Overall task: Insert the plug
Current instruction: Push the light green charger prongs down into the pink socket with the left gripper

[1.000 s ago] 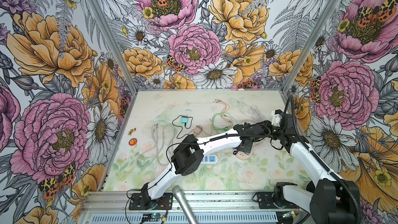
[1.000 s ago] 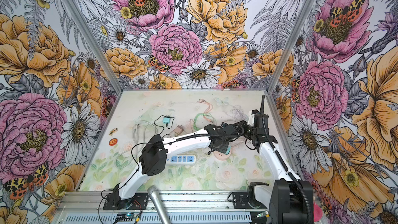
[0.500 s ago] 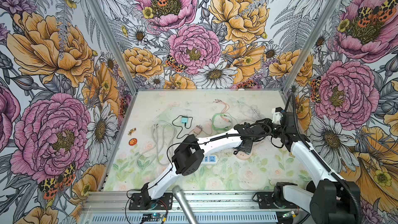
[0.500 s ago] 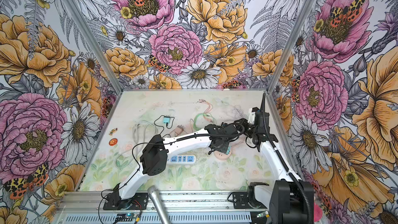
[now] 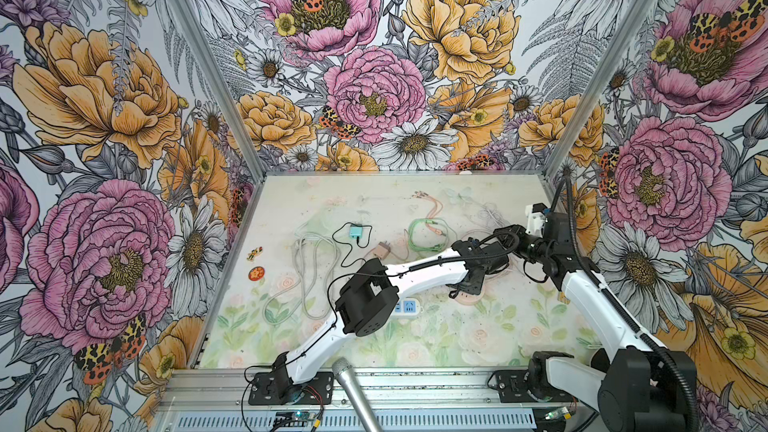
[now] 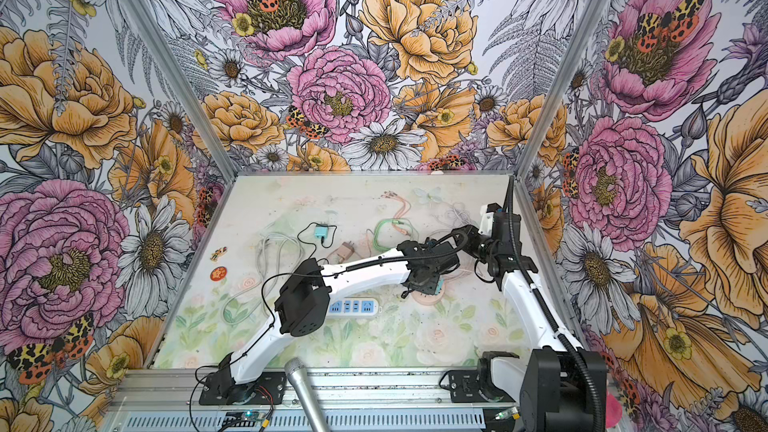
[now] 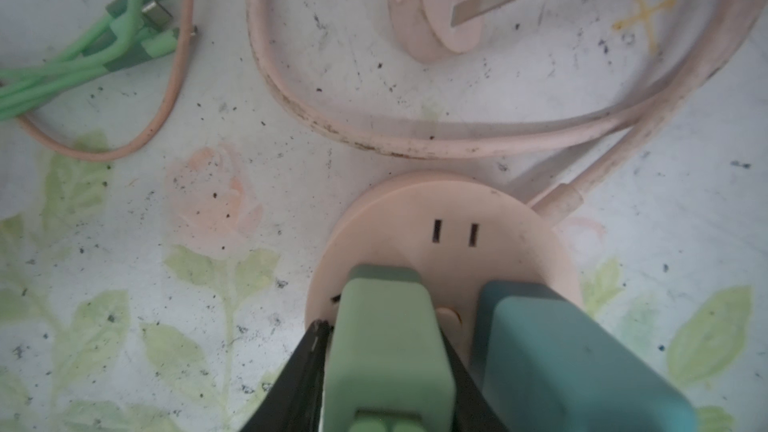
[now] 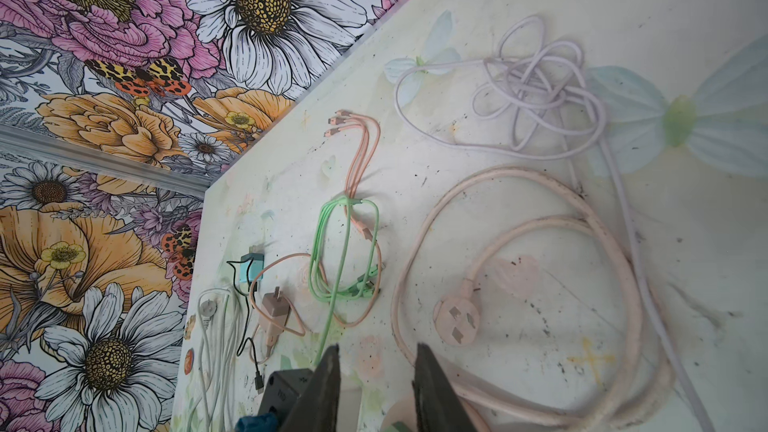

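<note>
Plug (image 7: 388, 371): pale green block, standing on the face of the round pink socket (image 7: 453, 209). Its prongs are hidden, so how deep it is seated cannot be told.

Left wrist view. The left gripper (image 7: 382, 330) straddles the plug. One black finger (image 7: 305, 371) lies against one flank. The other sits in the narrow gap between the plug and a teal block (image 7: 561, 359) on the same socket. Whether the fingers press the plug or only flank it cannot be told. Two free slots (image 7: 455, 233) lie just beyond the plug. The pink cord (image 7: 415, 141) loops off to a pink three-pin connector (image 7: 453, 6) lying apart on the table (image 7: 291, 76).

Right wrist view. The right gripper (image 8: 376, 351) is spread and holds nothing, with bare table between its dark fingers (image 8: 322, 388). The three-pin connector is near the fingertips without touching them. A green cable bundle (image 8: 345, 251) lies farther off.

Top views. In both, the left gripper is right of frame centre, pointing down over the socket, and it hides the plug. In a top view the teal block shows just beside it (image 6: 435, 284). The right gripper is up and right of it, off the socket. A white power strip (image 5: 409, 307) lies lower left of the socket, apart from it.
</note>
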{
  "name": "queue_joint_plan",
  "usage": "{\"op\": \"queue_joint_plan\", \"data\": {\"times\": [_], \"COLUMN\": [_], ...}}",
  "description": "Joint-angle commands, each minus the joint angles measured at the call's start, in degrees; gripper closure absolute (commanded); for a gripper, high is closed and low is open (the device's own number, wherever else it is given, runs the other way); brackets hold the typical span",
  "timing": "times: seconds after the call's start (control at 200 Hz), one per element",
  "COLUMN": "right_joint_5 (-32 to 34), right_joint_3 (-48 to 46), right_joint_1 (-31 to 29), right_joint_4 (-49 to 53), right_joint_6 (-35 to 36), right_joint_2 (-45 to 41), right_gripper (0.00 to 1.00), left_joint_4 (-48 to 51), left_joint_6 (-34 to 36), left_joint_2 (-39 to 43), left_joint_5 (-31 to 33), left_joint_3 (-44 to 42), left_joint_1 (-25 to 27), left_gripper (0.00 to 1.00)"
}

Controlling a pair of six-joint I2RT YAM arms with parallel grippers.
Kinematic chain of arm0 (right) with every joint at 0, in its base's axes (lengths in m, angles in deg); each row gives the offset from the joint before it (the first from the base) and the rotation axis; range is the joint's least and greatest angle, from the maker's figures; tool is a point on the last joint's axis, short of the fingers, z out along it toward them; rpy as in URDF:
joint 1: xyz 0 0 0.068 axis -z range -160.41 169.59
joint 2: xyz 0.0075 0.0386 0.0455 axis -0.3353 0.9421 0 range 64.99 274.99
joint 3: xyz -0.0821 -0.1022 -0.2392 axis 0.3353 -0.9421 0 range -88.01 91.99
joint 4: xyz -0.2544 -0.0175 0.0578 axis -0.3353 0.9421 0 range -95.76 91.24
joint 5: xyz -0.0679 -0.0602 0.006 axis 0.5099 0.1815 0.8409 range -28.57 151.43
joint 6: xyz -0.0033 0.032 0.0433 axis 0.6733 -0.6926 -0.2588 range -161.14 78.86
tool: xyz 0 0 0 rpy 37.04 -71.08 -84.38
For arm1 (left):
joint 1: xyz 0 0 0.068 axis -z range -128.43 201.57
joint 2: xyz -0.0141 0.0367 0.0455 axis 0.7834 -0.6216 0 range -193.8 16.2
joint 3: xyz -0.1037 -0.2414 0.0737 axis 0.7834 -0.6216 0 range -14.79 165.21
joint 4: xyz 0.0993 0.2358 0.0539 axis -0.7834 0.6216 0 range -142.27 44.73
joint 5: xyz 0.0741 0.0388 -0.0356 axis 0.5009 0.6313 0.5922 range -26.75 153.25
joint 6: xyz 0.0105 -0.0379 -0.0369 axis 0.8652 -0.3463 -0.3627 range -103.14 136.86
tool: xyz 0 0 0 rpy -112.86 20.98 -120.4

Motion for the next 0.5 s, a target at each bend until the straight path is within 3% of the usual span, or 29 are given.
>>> {"op": "queue_joint_plan", "data": {"times": [0.0, 0.225, 0.495], "right_joint_5": [-1.4, -1.4, -1.5], "right_joint_3": [2.5, 2.8, 3.9], "right_joint_1": [-0.4, -0.4, -0.4], "right_joint_4": [-1.3, -1.4, -1.2], "right_joint_6": [0.0, 0.0, -0.7], "right_joint_2": [0.0, 0.4, 0.7], "right_gripper": [0.68, 0.67, 0.65], "left_joint_4": [3.9, 3.9, 2.8], "left_joint_6": [1.7, 2.1, 5.3], "left_joint_2": [1.0, 5.5, 8.0], "left_joint_5": [0.7, 0.7, -3.9], "left_joint_3": [-2.3, -5.1, -6.2], "left_joint_1": [-0.4, 0.2, 1.3], "left_gripper": [0.60, 0.56, 0.55]}}
